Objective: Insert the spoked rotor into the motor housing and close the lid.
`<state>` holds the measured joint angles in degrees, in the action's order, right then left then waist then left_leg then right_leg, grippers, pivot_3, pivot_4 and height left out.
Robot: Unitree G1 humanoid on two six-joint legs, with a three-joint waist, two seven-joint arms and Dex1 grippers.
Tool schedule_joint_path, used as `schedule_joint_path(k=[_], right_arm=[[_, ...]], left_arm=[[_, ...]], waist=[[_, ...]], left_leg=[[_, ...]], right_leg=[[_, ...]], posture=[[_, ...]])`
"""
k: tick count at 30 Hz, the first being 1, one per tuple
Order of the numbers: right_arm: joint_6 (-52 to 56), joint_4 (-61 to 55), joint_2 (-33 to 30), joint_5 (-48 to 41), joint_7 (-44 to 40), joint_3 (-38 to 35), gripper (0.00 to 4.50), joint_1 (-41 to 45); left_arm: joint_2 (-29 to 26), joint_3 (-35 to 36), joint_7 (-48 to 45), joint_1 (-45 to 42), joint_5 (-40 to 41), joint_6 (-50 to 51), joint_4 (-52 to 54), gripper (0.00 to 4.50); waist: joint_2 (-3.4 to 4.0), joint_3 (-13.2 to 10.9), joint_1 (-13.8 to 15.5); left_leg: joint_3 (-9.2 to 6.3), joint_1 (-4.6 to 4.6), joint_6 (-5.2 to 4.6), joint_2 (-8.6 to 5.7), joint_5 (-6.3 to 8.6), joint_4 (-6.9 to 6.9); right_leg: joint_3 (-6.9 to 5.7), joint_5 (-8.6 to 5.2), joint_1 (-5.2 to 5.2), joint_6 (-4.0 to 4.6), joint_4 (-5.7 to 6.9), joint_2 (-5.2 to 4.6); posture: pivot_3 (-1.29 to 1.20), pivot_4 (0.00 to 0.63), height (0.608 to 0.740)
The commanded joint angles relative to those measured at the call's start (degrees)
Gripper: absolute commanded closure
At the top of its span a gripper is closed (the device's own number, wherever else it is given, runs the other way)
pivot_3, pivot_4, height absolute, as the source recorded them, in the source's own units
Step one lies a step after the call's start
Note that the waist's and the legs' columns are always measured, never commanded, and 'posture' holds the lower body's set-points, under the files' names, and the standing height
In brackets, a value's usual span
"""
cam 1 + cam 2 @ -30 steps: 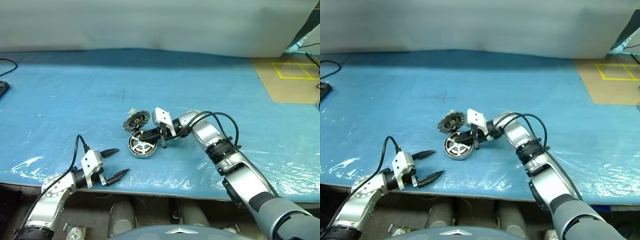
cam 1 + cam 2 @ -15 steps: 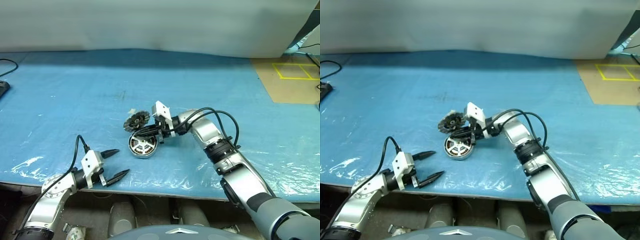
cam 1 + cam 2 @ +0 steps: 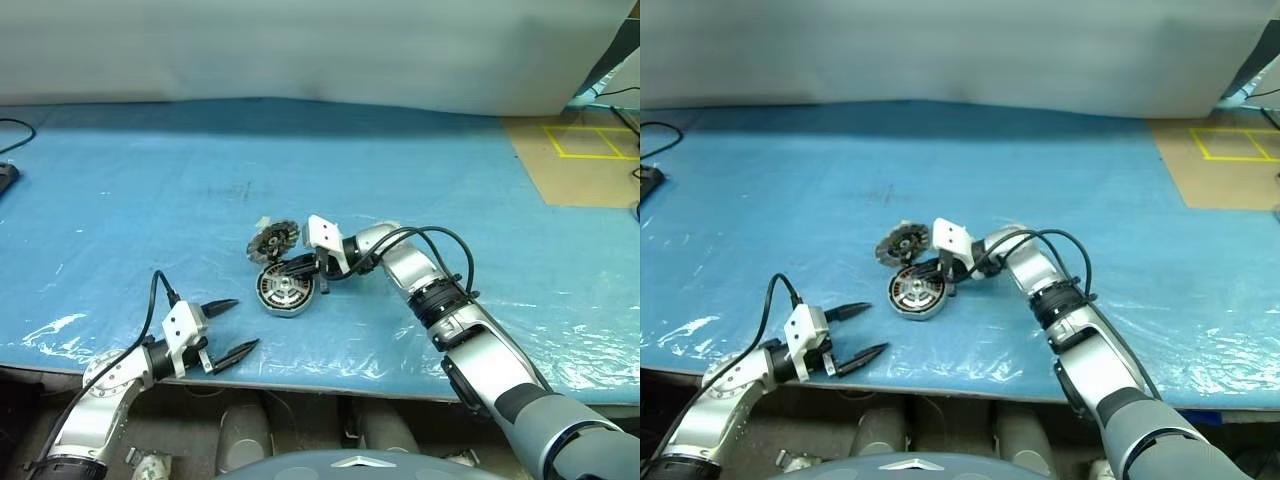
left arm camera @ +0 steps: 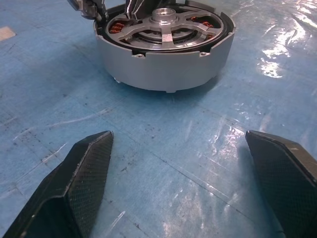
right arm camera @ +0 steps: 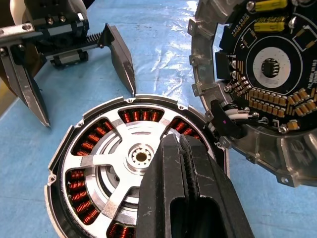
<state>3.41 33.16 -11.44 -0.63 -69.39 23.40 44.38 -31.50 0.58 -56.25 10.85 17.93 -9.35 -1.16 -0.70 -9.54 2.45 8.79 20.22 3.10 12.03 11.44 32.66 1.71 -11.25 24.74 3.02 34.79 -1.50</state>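
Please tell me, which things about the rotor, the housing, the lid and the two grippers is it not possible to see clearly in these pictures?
- Spoked rotor in the motor housing: right wrist view, the shut right gripper covers one side, so full seating is unclear.
- Lid: right wrist view, cut by the picture edge; its underside is hidden.
- Left gripper, open: left wrist view, fingertips cut off.

Right gripper [image 5: 185,148] fingers pressed together, covering lower right of rotor [image 5: 136,163] and housing [image 5: 64,148] windings; bottom edge cuts housing rim. Lid [image 5: 267,84] cropped at top and right edges in right wrist view. Left wrist view: top edge clips far side of housing. Head views: rotor spokes too small to count.
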Motion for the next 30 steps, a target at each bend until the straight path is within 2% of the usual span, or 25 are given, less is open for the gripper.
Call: schedule_joint_path(k=[1, 6, 16, 21, 29, 30], right_arm=[[2.78, -1.47, 0.33, -2.07, -1.38, -1.22, 4.49, -1.07], [10.14, -8.55, -0.11, -9.74, -3.23, -6.98, 4.49, -0.89], [15.72, -15.8, -7.6, -12.11, 1.5, -13.51, 4.49, -4.7], [16.37, -16.88, -10.52, -12.18, 3.93, -15.48, 4.5, -6.91], [19.33, -24.22, -15.94, -13.74, 3.13, -16.15, 4.5, -13.95], [19.72, -25.19, -16.33, -14.1, 2.88, -16.14, 4.5, -14.89]], left_arm=[[0.51, 1.9, 1.13, 0.15, 2.3, 1.19, 2.58, 0.0], [-1.08, 4.95, 2.84, -0.84, 4.02, 4.87, 4.12, 0.0], [-1.4, 10.3, 6.89, -9.57, 9.17, 15.29, 3.36, 0.0], [-0.44, 8.02, 7.08, -17.99, 6.87, 15.85, -1.84, 1.66], [3.88, 4.74, 6.85, -36.77, 1.46, 11.75, -20.49, 4.46], [4.64, 4.69, 6.28, -39.37, 1.41, 11.37, -23.52, 4.46]], waist=[[0.0, 0.0, 0.01], [0.02, -0.02, 0.08], [0.0, -0.01, 0.42], [0.01, -0.01, 0.15], [-0.02, -0.01, 0.51], [-0.01, -0.01, 0.53]], left_leg=[[0.0, -0.01, 0.0, 0.0, 0.0, 0.0], [0.0, 0.11, 0.0, 0.02, 0.0, 0.0], [-0.01, 0.18, 0.01, -0.04, -0.01, 0.0], [0.0, 0.23, 0.06, -0.05, -0.04, 0.01], [-0.05, 0.42, 0.17, -0.12, -0.12, 0.07], [-0.06, 0.46, 0.18, -0.1, -0.13, 0.07]], right_leg=[[0.0, 0.0, -0.01, 0.0, 0.01, 0.0], [-0.01, 0.0, 0.09, 0.01, 0.0, 0.01], [-0.01, 0.0, 0.12, 0.0, -0.05, 0.01], [-0.01, 0.0, 0.19, 0.0, -0.02, 0.02], [-0.02, 0.02, 0.24, -0.02, -0.04, -0.03], [-0.03, 0.02, 0.29, -0.02, -0.04, -0.01]], posture=[[0.0, 0.15, 0.74], [0.0, 0.15, 0.74], [0.0, 0.15, 0.74], [0.0, 0.15, 0.74], [0.0, 0.15, 0.74], [0.0, 0.15, 0.74]])
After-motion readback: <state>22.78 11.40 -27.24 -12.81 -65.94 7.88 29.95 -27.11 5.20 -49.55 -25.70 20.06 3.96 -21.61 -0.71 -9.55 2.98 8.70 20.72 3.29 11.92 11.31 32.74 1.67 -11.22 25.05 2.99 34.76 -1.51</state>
